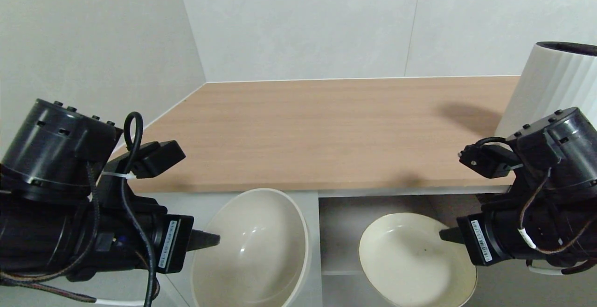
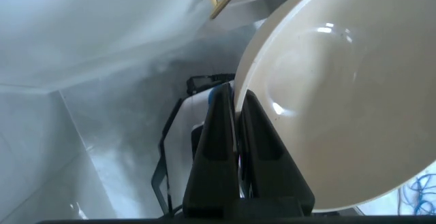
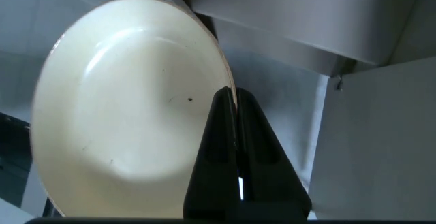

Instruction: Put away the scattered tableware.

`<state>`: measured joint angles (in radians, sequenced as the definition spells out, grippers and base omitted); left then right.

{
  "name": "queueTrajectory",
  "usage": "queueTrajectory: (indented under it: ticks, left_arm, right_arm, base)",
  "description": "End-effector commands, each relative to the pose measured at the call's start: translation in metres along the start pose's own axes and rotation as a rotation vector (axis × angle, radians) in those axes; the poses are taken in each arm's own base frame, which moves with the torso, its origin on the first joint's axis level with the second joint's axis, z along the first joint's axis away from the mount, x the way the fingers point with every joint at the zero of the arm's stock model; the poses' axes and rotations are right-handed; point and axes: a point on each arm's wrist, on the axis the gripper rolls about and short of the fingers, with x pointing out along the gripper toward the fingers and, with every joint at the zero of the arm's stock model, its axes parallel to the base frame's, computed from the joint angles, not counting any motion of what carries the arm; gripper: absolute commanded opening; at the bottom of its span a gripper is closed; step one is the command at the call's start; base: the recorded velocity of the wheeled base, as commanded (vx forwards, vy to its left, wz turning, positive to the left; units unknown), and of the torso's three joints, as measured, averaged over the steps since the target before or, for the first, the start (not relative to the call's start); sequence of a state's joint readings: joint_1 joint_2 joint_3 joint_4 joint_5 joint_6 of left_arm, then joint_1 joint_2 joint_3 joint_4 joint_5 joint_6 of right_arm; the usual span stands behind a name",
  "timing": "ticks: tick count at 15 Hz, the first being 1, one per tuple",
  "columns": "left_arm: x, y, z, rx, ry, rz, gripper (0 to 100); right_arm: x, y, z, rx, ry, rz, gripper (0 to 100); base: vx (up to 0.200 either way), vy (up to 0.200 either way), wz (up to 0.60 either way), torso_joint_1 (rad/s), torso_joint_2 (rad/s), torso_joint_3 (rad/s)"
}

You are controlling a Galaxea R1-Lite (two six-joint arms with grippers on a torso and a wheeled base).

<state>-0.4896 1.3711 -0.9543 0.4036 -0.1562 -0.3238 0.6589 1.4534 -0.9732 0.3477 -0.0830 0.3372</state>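
In the head view my left gripper point(image 1: 212, 240) is shut on the rim of a large white bowl point(image 1: 254, 251), held in the air below the front edge of the wooden countertop point(image 1: 326, 129). From the left wrist, its fingers point(image 2: 219, 125) pinch the bowl's point(image 2: 347, 94) edge. My right gripper point(image 1: 445, 235) is shut on the rim of a smaller cream plate-like bowl point(image 1: 410, 262), also held below the counter edge. Seen from the right wrist, the fingers point(image 3: 221, 125) clamp the edge of that bowl point(image 3: 122, 101).
A tall white ribbed cylinder container point(image 1: 550, 87) stands on the countertop at the far right. White walls close in the back and left. Below the counter, a grey cabinet front lies behind the left bowl and an open cabinet behind the right one.
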Motion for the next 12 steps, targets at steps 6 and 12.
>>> queueTrajectory:
  ticks: [6, 12]
  left_arm:
    - [0.0026, 0.0004, -0.0015, 0.008, 0.011, 0.003, 0]
    - [0.0021, 0.0003, -0.0016, 0.008, 0.009, 0.002, 0]
  right_arm:
    - [0.0085, 0.0024, -0.0083, -0.041, 0.047, -0.002, 0]
    - [0.0110, 0.0060, -0.0121, -0.060, 0.064, 0.004, 0]
  base:
    - [0.000, 0.000, 0.00, -0.159, 0.47, 0.306]
    - [0.000, 0.000, 0.00, -0.075, 0.31, 0.225]
